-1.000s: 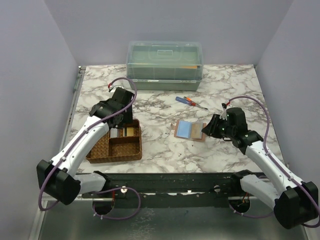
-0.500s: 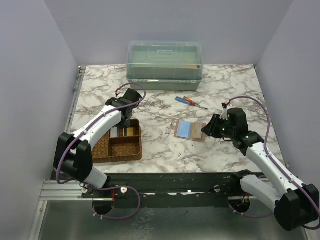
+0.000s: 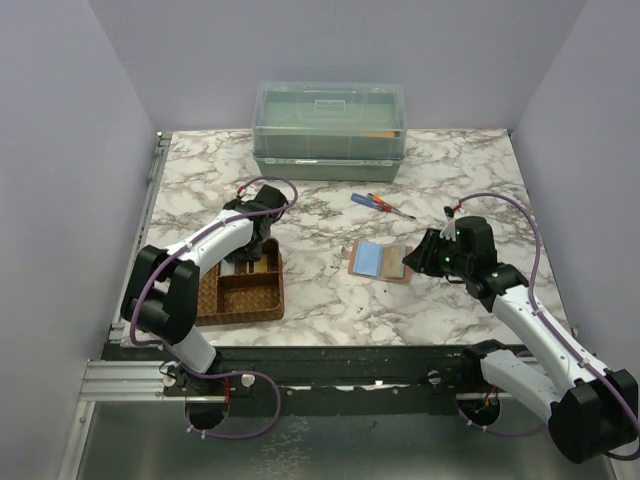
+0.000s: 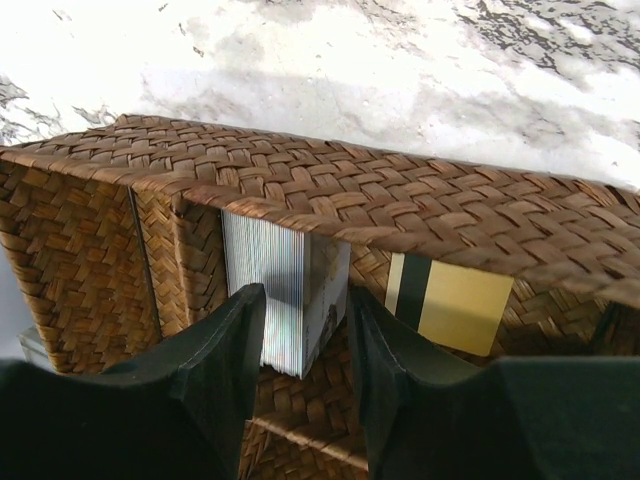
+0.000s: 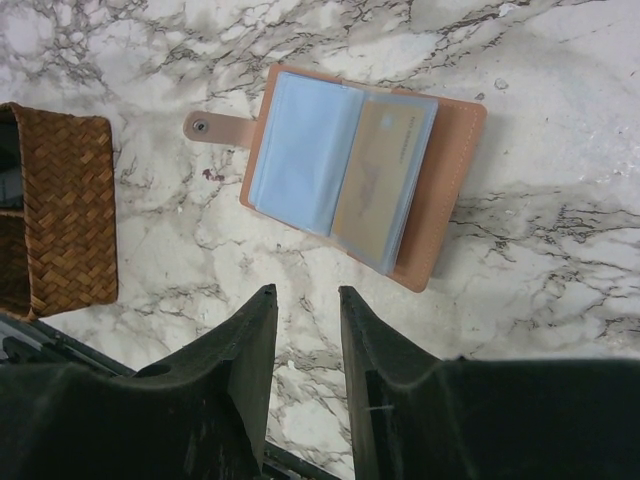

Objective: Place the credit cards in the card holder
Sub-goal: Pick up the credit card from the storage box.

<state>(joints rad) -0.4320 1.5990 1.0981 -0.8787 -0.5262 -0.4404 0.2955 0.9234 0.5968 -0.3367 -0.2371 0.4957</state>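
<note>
Left hand (image 4: 305, 300) is down in the woven tray (image 4: 420, 205), jaws apart, straddling the stack of silver-grey cards (image 4: 270, 300) that stands on edge against the tray's wall. Nothing is gripped yet. The gold card (image 4: 452, 312) leans in the compartment just to its right. Out on the desk (image 5: 560, 300), the card holder (image 5: 362, 172) lies open, well right of the tray, with blue and tan cards already in its sleeves. The right hand (image 5: 303, 298) hovers beside it, spread and empty. The danger: a stack of slick cards pinched off-centre may twist or slip out, and a finger snagging the weave could drag the whole tray.
</note>
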